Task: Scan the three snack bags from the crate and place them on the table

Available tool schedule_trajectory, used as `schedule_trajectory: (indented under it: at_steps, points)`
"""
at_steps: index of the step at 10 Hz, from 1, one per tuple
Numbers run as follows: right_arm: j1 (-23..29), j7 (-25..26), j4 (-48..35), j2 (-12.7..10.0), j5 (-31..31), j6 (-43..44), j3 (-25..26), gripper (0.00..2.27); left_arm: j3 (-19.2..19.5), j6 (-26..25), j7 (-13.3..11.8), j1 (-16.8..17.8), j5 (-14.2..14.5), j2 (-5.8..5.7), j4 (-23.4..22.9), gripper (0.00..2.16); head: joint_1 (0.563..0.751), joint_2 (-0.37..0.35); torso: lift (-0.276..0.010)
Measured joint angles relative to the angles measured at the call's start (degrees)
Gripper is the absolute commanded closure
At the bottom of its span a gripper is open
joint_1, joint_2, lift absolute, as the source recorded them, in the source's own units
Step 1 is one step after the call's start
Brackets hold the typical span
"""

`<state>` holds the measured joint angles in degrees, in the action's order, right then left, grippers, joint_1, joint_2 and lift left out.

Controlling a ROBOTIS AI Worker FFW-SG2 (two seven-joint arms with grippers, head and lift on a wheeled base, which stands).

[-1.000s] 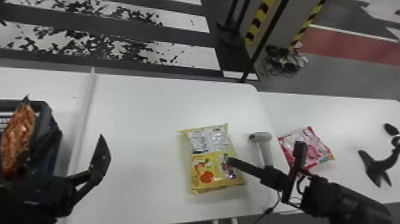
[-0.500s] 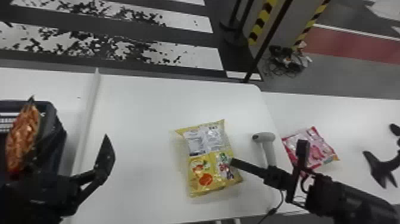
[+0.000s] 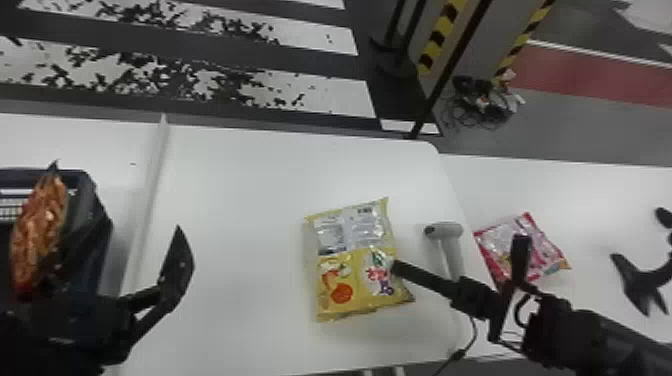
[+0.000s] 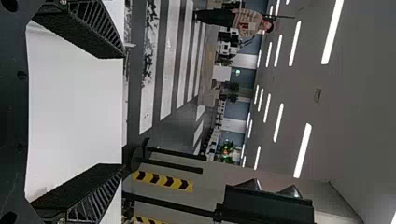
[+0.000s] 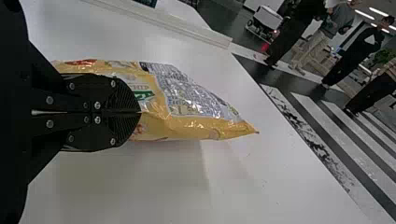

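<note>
In the head view my right gripper [image 3: 399,268] holds the right edge of a yellow snack bag [image 3: 352,260], which looks to be just above the white table. The right wrist view has this gripper [image 5: 140,112] shut on the yellow bag [image 5: 205,126]. A white handheld scanner [image 3: 452,250] stands right of that bag, and a pink snack bag [image 3: 540,250] lies farther right. An orange-brown snack bag [image 3: 40,235] leans upright in the dark crate [image 3: 95,215] at the far left. Beside the crate is my left gripper [image 3: 175,270]; its fingers [image 4: 98,184] are apart around nothing.
A raised white strip [image 3: 150,175] runs between the crate side and the middle table [image 3: 240,200]. A cable [image 3: 470,345] trails from the scanner toward the front edge. A black stand [image 3: 645,280] is at the far right.
The yellow bag has shifted and turned slightly as my right gripper shut on it. The head view has shifted a little; my left gripper keeps its place beside the crate.
</note>
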<state>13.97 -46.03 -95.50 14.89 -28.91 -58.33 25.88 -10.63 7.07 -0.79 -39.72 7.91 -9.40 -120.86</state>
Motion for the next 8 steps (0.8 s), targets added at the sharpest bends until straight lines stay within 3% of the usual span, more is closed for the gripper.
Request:
schedule_trajectory:
  at_steps: [5,8]
  points:
    - [-0.4,0.8,-2.7,-1.2,-7.3,-2.9,5.9,2.24,0.2,-0.2,0.0,-0.2,-0.1,-0.05,0.4,0.03,0.695,-0.273,-0.062]
    - [-4.3,2.3,0.2,-1.6,-12.7,-3.5,11.8,2.24,0.3,-0.3,0.1,-0.1,-0.1,0.08,1.0,0.03,0.695,-0.306,-0.062]
